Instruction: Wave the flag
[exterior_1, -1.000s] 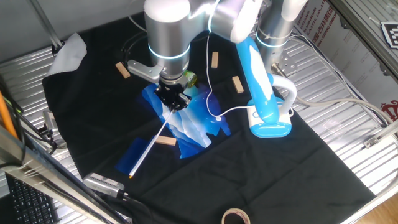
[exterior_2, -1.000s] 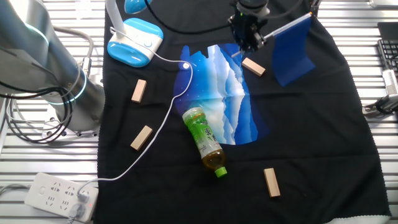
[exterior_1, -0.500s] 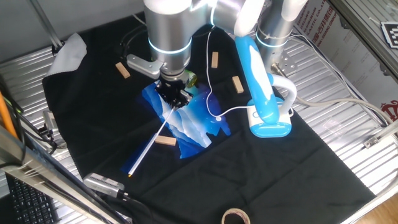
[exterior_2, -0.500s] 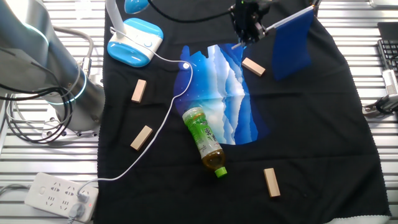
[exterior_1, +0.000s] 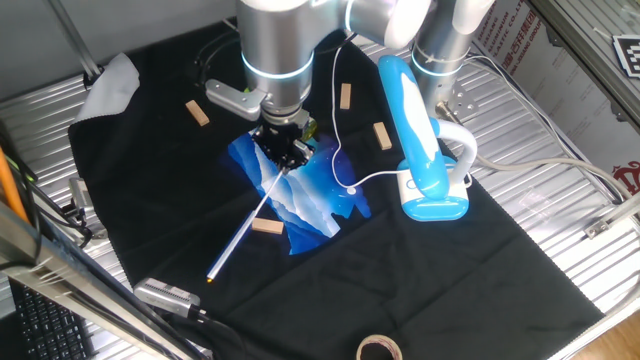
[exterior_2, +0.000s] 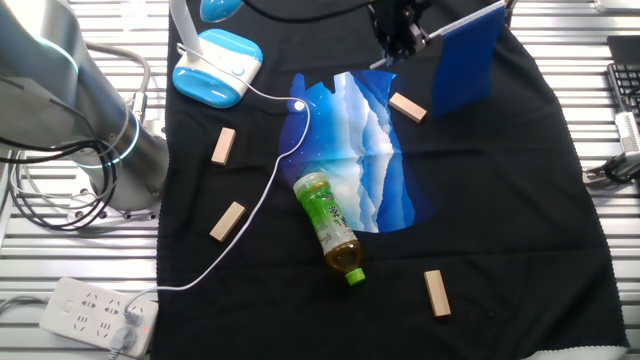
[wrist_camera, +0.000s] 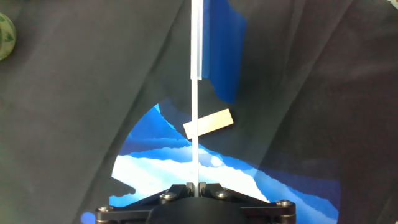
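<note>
The gripper (wrist_camera: 194, 186) was clamped on the stick's near end, a sensible hold since the flag (exterior_2: 463, 62) looked light and floppy.

Silver cylindrical arm (exterior_1: 272, 35) (glowing cyan ring), black gripper (exterior_1: 282, 148) with visible screws.

Fixed views opposite, overhead; hand view close, above cloth (wrist_camera: 186, 168).
</note>
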